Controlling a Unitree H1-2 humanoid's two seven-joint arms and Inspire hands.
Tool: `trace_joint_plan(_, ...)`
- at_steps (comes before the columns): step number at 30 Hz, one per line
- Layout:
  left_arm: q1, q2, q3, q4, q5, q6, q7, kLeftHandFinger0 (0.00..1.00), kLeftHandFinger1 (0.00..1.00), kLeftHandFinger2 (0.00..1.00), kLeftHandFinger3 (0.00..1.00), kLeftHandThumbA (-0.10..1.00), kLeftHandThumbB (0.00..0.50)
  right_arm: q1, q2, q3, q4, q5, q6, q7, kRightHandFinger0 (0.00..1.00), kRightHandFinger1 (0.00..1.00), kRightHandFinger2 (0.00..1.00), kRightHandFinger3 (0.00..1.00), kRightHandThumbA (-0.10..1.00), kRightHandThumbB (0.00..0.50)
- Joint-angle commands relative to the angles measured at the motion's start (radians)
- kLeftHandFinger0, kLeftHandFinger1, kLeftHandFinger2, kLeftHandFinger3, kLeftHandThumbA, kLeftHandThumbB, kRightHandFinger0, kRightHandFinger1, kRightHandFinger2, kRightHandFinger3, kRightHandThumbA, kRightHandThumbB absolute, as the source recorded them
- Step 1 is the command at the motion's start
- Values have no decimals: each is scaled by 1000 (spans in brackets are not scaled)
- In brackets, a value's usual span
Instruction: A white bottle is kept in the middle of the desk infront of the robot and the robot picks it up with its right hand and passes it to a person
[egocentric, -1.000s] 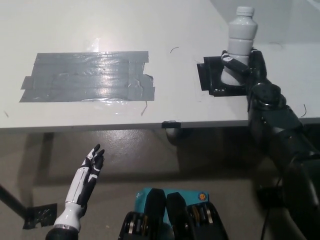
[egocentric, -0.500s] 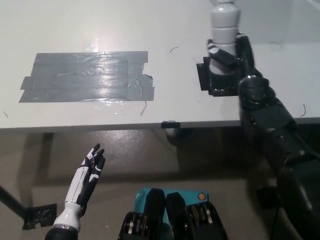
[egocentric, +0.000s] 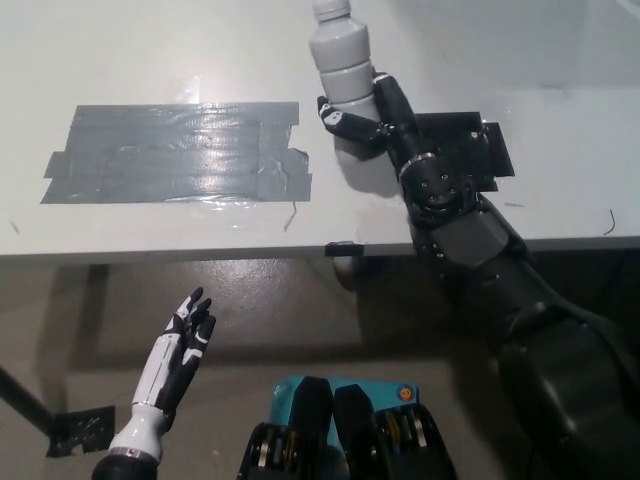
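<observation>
The white bottle (egocentric: 340, 55) is upright and lifted off the desk, near the top middle of the head view, its cap partly cut by the top edge. My black right hand (egocentric: 368, 118) is shut around the bottle's lower body, the arm reaching up from the bottom right. My white left hand (egocentric: 182, 345) rests open at the lower left, below the desk's front edge.
The white desk (egocentric: 150, 40) carries a patch of grey tape strips (egocentric: 175, 152) at the left and a black square mat (egocentric: 470, 150) at the right, uncovered. A small black clip (egocentric: 341, 248) sits on the desk's front edge.
My right hand has carried the bottle up and to the left, off the black mat. The left hand has stayed put.
</observation>
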Motion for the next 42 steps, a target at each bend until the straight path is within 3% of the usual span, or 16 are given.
trace_joint_plan(1, -16, 17, -8, -31, 18, 0, -2, 1000, 1000, 1000, 1000, 885, 91, -64, 8, 18, 0, -20, 14, 10, 56, 538, 833, 801, -100, 159)
trace_joint_plan(4, -14, 20, -9, -29, 20, 0, -4, 1000, 1000, 1000, 1000, 854, 106, -52, 14, 11, 3, -7, 6, 21, 76, 550, 834, 807, -100, 158)
trace_joint_plan(20, -11, 22, -13, -28, 28, 8, -2, 1000, 1000, 1000, 1000, 770, 77, -46, 9, -2, -2, 4, -6, 22, 73, 550, 872, 847, -100, 151)
trace_joint_plan(21, -10, 22, -14, -32, 29, 12, -2, 1000, 1000, 1000, 1000, 770, 75, -43, 10, -3, -6, 4, -6, 15, 83, 558, 881, 852, -100, 169)
trace_joint_plan(22, -10, 22, -14, -33, 30, 14, -2, 1000, 1000, 1000, 1000, 771, 69, -42, 11, 0, -7, -1, -8, 1, 166, 637, 961, 876, -89, 205)
trace_joint_plan(23, -10, 22, -14, -32, 31, 14, -2, 1000, 1000, 1000, 1000, 772, 67, -41, 11, 5, -8, -9, -11, -15, 230, 667, 943, 834, -79, 208)
trace_joint_plan(24, -9, 21, -13, -36, 31, 19, 0, 1000, 1000, 1000, 1000, 774, 70, -39, 13, -6, -7, 2, -23, -19, 551, 956, 1000, 1000, 155, 256)
trace_joint_plan(25, -9, 21, -13, -36, 32, 20, 0, 1000, 1000, 1000, 1000, 775, 70, -39, 13, -10, -7, 6, -26, -18, 563, 881, 1000, 1000, 226, 264)
trace_joint_plan(26, -9, 21, -13, -38, 32, 24, 0, 1000, 1000, 1000, 1000, 778, 75, -38, 11, -21, -7, 22, -31, 9, 724, 945, 1000, 1000, 391, 343)
trace_joint_plan(28, -9, 21, -14, -41, 35, 26, 1, 1000, 1000, 1000, 1000, 779, 68, -38, 9, -37, -7, 43, -36, 51, 1000, 1000, 1000, 1000, 524, 436)
trace_joint_plan(32, -13, 23, -15, -39, 36, 23, -1, 1000, 1000, 1000, 1000, 780, 59, -33, -1, -48, -4, 52, -77, 103, 1000, 1000, 1000, 1000, 652, 496)
trace_joint_plan(34, -15, 24, -16, -35, 36, 18, -1, 1000, 1000, 1000, 1000, 785, 54, -30, -6, -39, -6, 39, -89, 102, 1000, 1000, 1000, 1000, 741, 500)
trace_joint_plan(42, -14, 24, -17, -39, 35, 20, -2, 1000, 1000, 1000, 1000, 772, 40, -11, -16, -6, -32, -1, -122, 42, 1000, 1000, 1000, 1000, 861, 500)
